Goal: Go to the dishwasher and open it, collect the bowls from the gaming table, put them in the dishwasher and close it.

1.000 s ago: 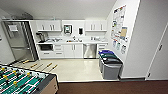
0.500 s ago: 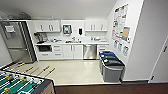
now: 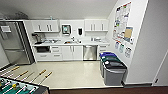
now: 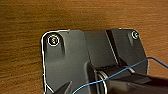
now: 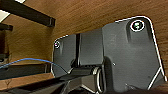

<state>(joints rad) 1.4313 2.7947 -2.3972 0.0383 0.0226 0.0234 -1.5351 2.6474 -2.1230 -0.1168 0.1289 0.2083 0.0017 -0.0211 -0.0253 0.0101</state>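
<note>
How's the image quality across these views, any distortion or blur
Head view: wide-angle bending curves the wall at right; evenly bright, soft focus, with the dishwasher front and the gaming table corner blurry. Left and right wrist views: warm wood grain smeared behind the dark robot plate.

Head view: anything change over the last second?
Yes: the view clearly shifts, which is the camera, not the room. The brushed steel dishwasher under the white counter is shut as before; the green-pitch table-football table and the lidded bins kept their places.
</note>
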